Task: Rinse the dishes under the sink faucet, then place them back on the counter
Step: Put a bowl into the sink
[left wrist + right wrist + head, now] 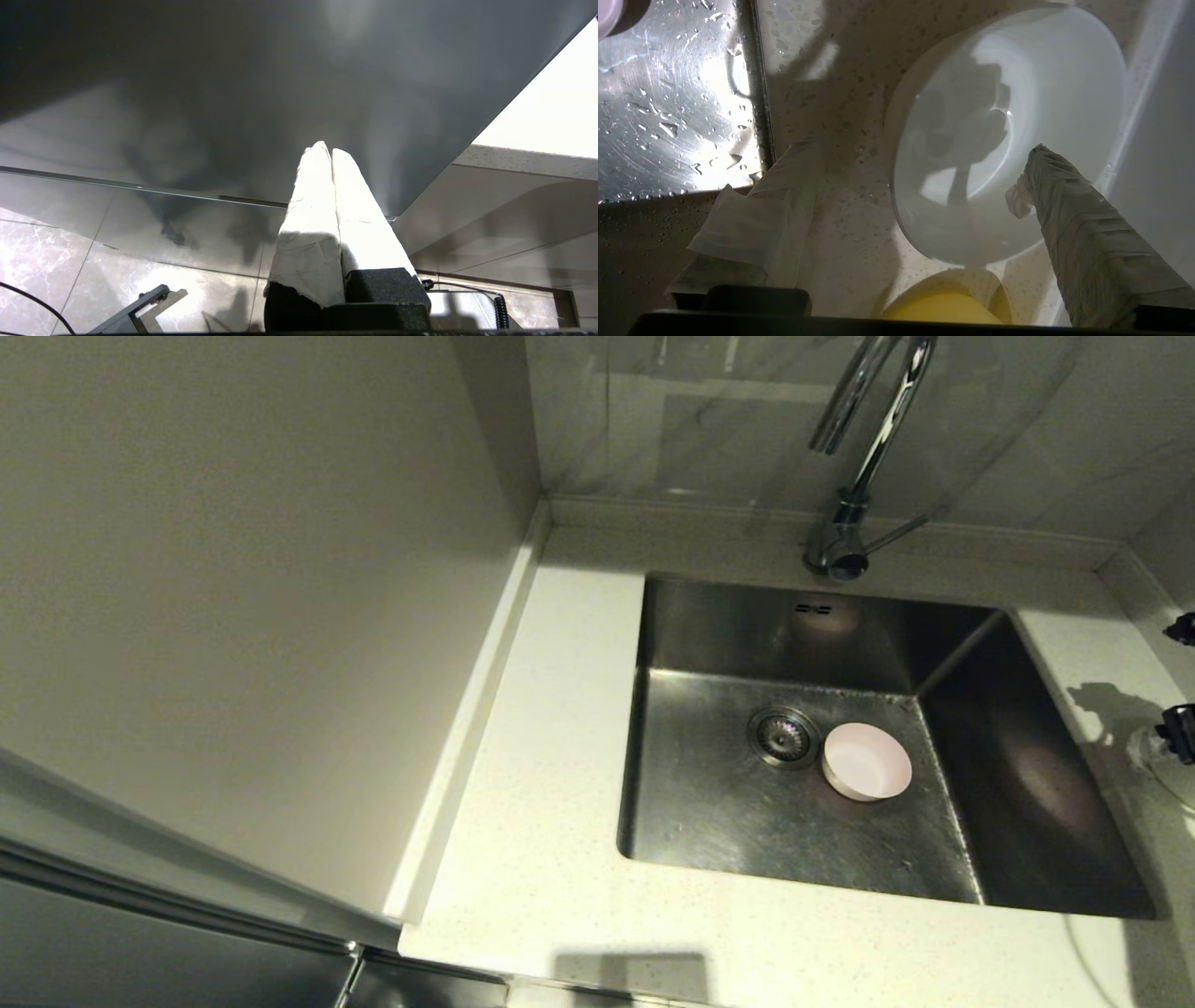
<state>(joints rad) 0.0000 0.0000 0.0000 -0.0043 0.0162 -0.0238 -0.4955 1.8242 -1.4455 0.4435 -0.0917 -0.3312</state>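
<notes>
The pale pink bowl (866, 761) stands upright on the floor of the sink (709, 812), beside the drain strainer (782, 735) and roughly below the faucet (873, 448). My right gripper (920, 149) is open over the counter (831, 242) to the right of the sink. One finger (1069, 205) reaches over the inside of the white bowl (1017, 93). The other finger (775, 186) is outside the bowl, near the sink's edge. The yellow bowl (943, 310) peeks in just in front of the white one. My left gripper (325, 150) is shut on nothing, parked below the counter.
Drops of water lie on the steel beside the counter (668, 116). A tall pale wall panel (233, 616) closes the left side of the counter (551, 756). Black parts of the right arm (1180, 728) show at the head view's right edge.
</notes>
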